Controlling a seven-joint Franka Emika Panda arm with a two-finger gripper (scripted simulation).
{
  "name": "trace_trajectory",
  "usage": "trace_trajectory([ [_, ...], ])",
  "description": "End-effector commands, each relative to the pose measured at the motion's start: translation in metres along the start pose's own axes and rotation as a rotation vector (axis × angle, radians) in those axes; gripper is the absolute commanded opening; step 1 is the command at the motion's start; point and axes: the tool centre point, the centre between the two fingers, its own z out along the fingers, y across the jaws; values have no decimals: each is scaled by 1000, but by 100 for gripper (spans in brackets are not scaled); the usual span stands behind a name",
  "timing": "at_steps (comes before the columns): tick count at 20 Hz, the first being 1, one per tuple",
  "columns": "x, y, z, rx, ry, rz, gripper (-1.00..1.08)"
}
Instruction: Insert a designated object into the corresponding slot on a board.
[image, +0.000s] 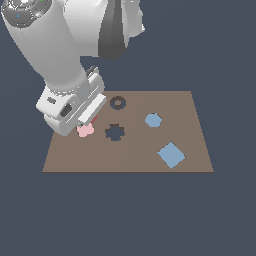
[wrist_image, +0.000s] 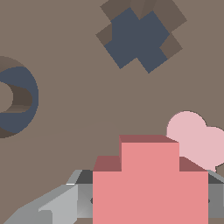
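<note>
beside the slot (image: 114, 132) on the board (image: 125, 160), bare brown surface between; gripper (image: 88, 121) fingers (wrist_image: 57, 205) clamped on red block (wrist_image: 150, 183), just above pink lobed piece (image: 85, 131).

A pale pink lobed piece (image: 85, 130), blue hexagon (image: 153, 120), blue square (image: 171, 154) and ring-shaped hole (image: 117, 103).

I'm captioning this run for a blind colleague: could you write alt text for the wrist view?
A coral-red stepped block fills the foreground, sitting between grey gripper fingers above a flat brown board. A pale pink lobed piece lies on the board just behind the block; farther off are a dark cross-shaped slot and a ring-shaped hole, partly cropped.
</note>
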Motion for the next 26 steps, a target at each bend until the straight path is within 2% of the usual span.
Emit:
trace_trajectory([
  [1, 18, 6, -1, -1, 0, -104, -100],
  [8, 66, 11, -3, -1, 0, -381, -100],
  [14, 94, 8, -4, -1, 0, -540, -100],
  [20, 107, 3, -5, 0, 0, -620, -100],
  [26, 109, 3, -2, 0, 0, -625, -100],
])
